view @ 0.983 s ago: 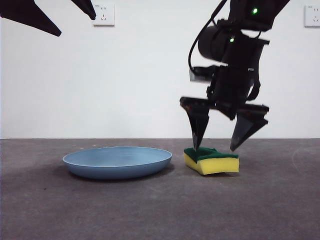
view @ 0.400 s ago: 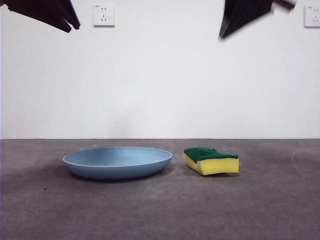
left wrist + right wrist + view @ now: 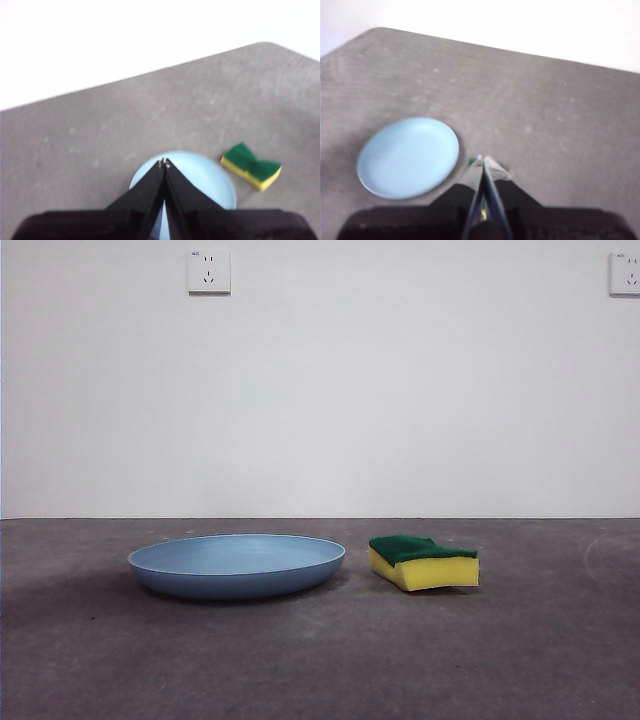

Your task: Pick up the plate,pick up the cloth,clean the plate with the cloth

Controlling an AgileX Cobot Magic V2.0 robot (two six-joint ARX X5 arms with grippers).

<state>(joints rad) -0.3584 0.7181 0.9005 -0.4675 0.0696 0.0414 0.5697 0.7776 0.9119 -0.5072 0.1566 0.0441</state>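
The plate (image 3: 236, 566) is seen in the lower left-centre of the front view, lying flat on the grey table (image 3: 320, 660). The sponge (image 3: 424, 561) is set just beside it at lower right-centre, green layer up, with a narrow strip of table between them. No arm is shown in the front view. In the left wrist view, the left gripper (image 3: 164, 162) is seen with its jaws pressed together, tips meeting, held high above the plate (image 3: 210, 180); nothing is held, and the sponge (image 3: 251, 166) appears at the right of that frame. In the right wrist view, the right gripper (image 3: 485, 160) is likewise closed and empty, raised over the table, with the plate (image 3: 409, 156) at lower left of that frame; only slivers of the sponge are visible beside the jaws.
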